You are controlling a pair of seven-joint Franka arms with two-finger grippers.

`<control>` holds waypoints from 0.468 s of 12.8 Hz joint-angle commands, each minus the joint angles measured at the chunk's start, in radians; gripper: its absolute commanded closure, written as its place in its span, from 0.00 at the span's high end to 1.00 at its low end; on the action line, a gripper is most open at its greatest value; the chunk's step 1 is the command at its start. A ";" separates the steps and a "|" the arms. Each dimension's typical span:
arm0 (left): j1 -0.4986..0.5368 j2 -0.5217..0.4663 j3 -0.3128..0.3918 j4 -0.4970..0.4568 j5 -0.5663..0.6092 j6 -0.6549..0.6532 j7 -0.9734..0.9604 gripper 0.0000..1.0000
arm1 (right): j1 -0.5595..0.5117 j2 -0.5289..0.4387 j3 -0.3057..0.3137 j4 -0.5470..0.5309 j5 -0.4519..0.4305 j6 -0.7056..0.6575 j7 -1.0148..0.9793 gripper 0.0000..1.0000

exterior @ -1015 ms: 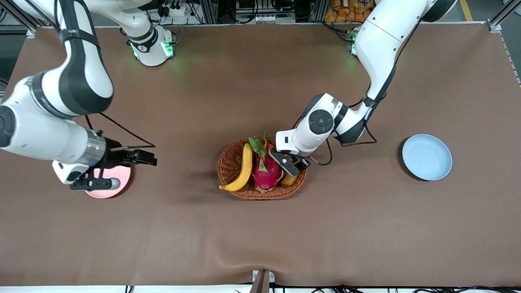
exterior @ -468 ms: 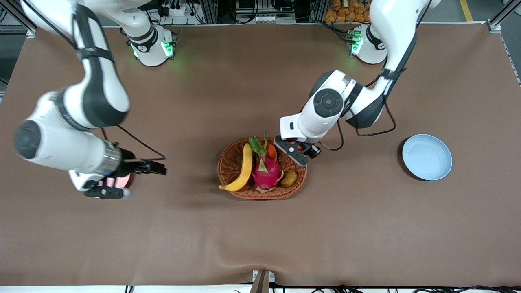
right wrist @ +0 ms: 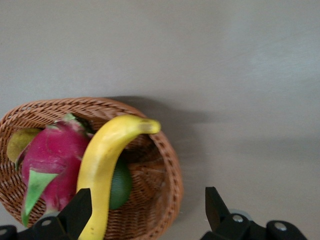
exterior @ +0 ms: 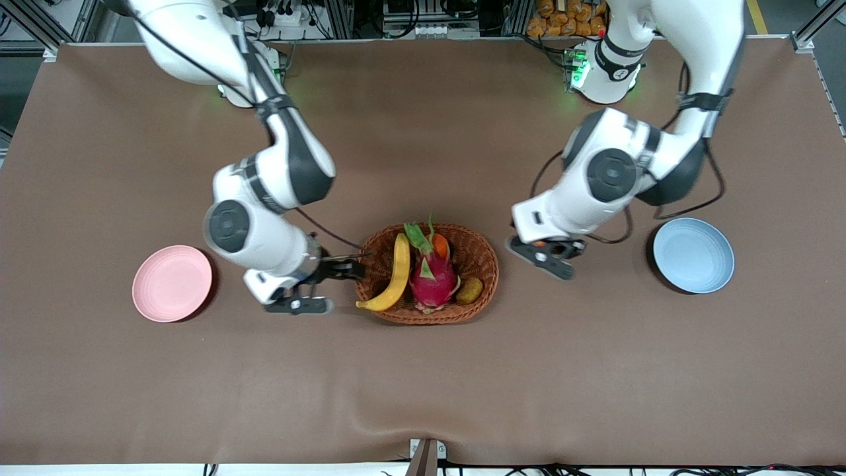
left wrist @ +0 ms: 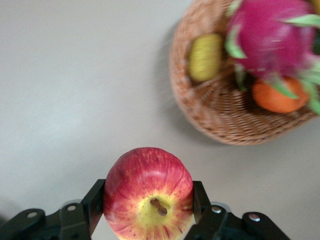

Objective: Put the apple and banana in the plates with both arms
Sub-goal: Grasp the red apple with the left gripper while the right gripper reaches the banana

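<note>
Robotics lab, test bench setup. I'm one of two white arms bolted to a table (exterior: 423,383) covered in a brown mat, my bases (exterior: 598,73) showing green status lights. Along the table's edge by the bases: aluminium extrusion framing (exterior: 337,16), power strips and cable bundles (exterior: 284,13). Props look staged: a wicker basket (exterior: 486,264) of fruit and two plain plastic plates (exterior: 694,254). Nothing domestic around.
</note>
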 commanded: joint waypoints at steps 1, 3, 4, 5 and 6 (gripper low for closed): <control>0.120 -0.081 -0.011 -0.096 -0.010 -0.017 0.007 0.35 | 0.079 0.053 -0.012 0.018 -0.006 0.030 0.078 1.00; 0.190 -0.135 -0.010 -0.167 -0.011 -0.017 0.042 0.34 | 0.113 0.082 -0.015 0.016 -0.024 0.085 0.086 1.00; 0.232 -0.155 -0.010 -0.199 -0.011 -0.017 0.044 0.34 | 0.122 0.093 -0.014 0.016 -0.062 0.111 0.086 1.00; 0.286 -0.164 -0.010 -0.222 -0.010 -0.017 0.056 0.33 | 0.136 0.106 -0.014 0.016 -0.106 0.134 0.086 1.00; 0.323 -0.170 -0.010 -0.247 -0.011 -0.017 0.096 0.33 | 0.152 0.122 -0.012 0.018 -0.136 0.156 0.086 1.00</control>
